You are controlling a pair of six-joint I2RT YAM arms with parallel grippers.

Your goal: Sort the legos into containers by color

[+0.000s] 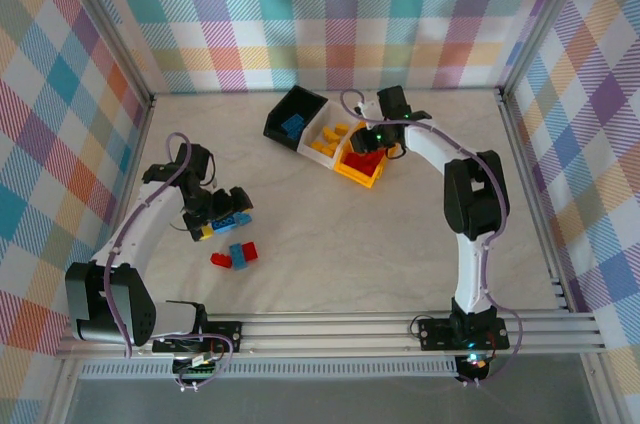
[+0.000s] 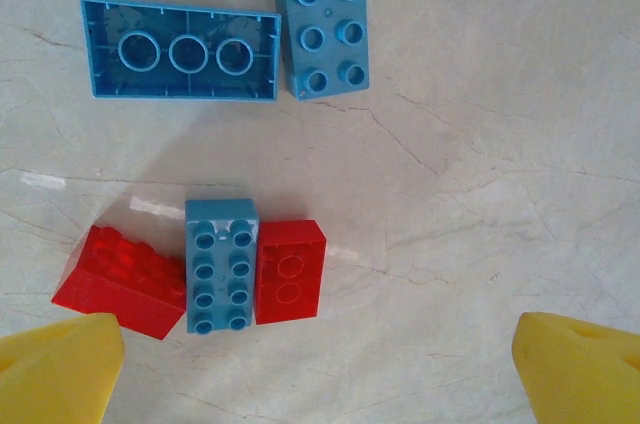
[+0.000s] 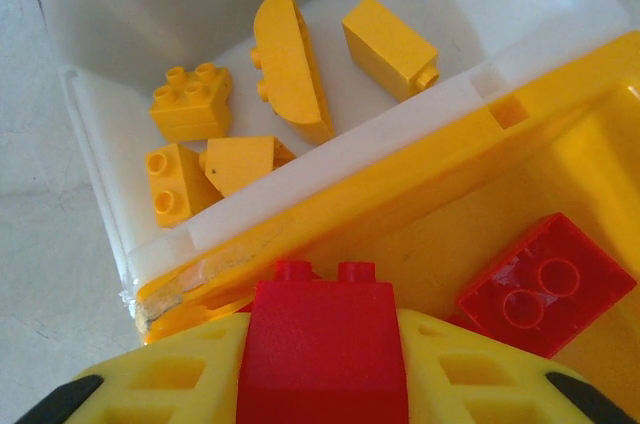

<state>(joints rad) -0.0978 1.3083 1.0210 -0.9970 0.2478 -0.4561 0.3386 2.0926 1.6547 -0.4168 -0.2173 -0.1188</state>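
A red brick (image 3: 322, 344) sits clamped in my right gripper (image 1: 371, 142) just above the yellow-orange bin (image 3: 400, 194), where another red brick (image 3: 545, 284) lies. Yellow bricks (image 3: 290, 64) sit in the adjoining white bin (image 3: 130, 4). Well apart from that bin, my left gripper (image 2: 320, 364) hangs spread wide over loose bricks (image 2: 222, 264).

1. Tabletop (image 1: 350, 244): off-white, with faint marble-like veining and thin crack lines.
2. Plaid fabric walls (image 1: 340, 14): pastel checks, enclosing the tabletop on three sides.
3. Aluminium rails (image 1: 340, 329): parallel, along the near edge.
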